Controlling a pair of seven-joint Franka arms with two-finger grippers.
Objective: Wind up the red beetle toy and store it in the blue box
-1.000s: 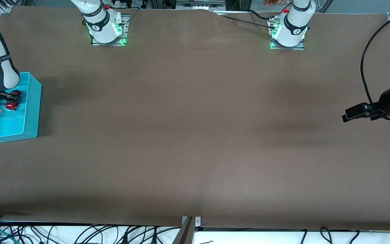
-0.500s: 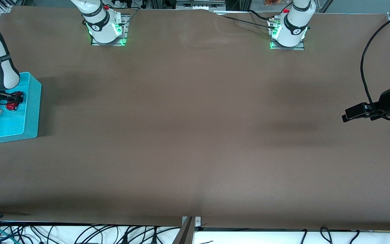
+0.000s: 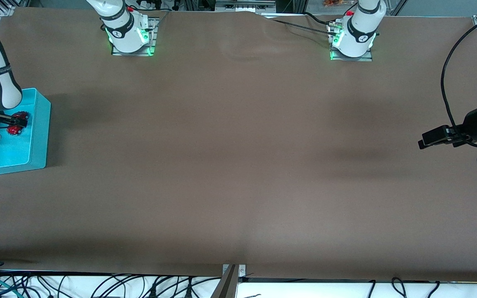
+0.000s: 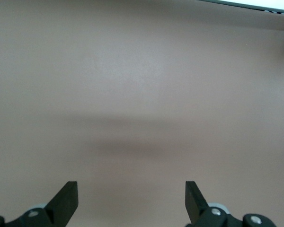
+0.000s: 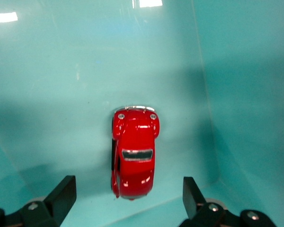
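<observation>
The red beetle toy point(image 5: 134, 156) lies on the floor of the blue box point(image 5: 61, 71), close to one wall. In the front view the toy point(image 3: 13, 130) shows inside the box point(image 3: 39, 132), which stands at the right arm's end of the table. My right gripper point(image 5: 128, 198) is open just above the toy, with a finger on either side and not touching it; it also shows in the front view point(image 3: 14, 120). My left gripper point(image 3: 425, 140) is open and empty over bare table at the left arm's end, where the arm waits; its wrist view point(image 4: 131, 198) shows only tabletop.
The brown table point(image 3: 238, 165) stretches between the two arms. The arm bases point(image 3: 128, 37) point(image 3: 352, 41) stand along the edge farthest from the front camera. A black cable point(image 3: 445, 82) hangs by the left arm.
My right gripper has shifted slightly over the box. The toy stays on the box floor. The left arm has not moved.
</observation>
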